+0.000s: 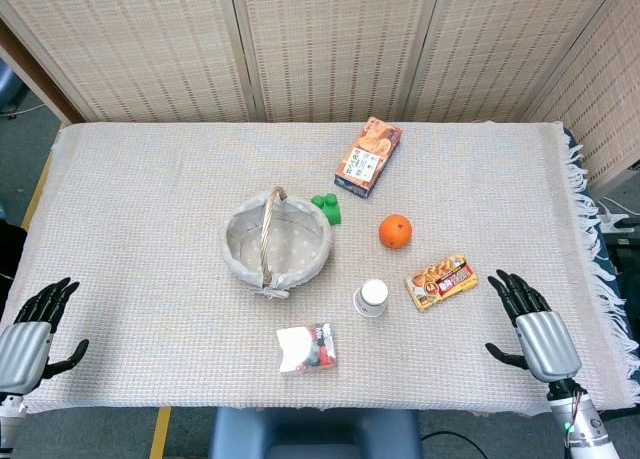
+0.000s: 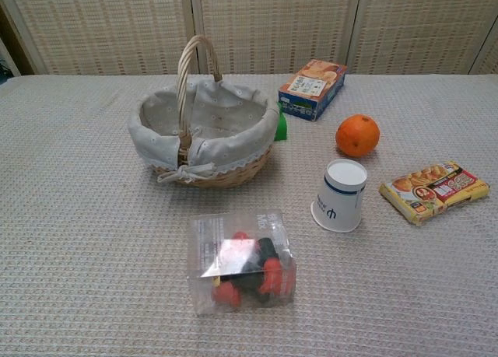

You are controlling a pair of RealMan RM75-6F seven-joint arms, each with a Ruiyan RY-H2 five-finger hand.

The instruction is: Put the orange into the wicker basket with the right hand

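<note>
Reach not yet begun.
My right hand (image 1: pixel 535 329) rests with fingers spread (holding nothing); next I reach toward eleven o'clock for the orange (image 1: pixel 396 231), then the wicker basket (image 1: pixel 240 261).

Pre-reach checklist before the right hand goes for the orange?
1. Right robot hand empty, fingers apart: ok.
2. Round orange fruit free on the table, touching nothing: ok.
3. Cloth-lined wicker basket upright and nothing visible inside: ok.
4. Reach path: yellow snack packet lies between hand and orange: not ok, approach from above.
5. Upright basket handle could block the drop: cannot tell.
6. Left robot hand out of the way: ok.
</note>
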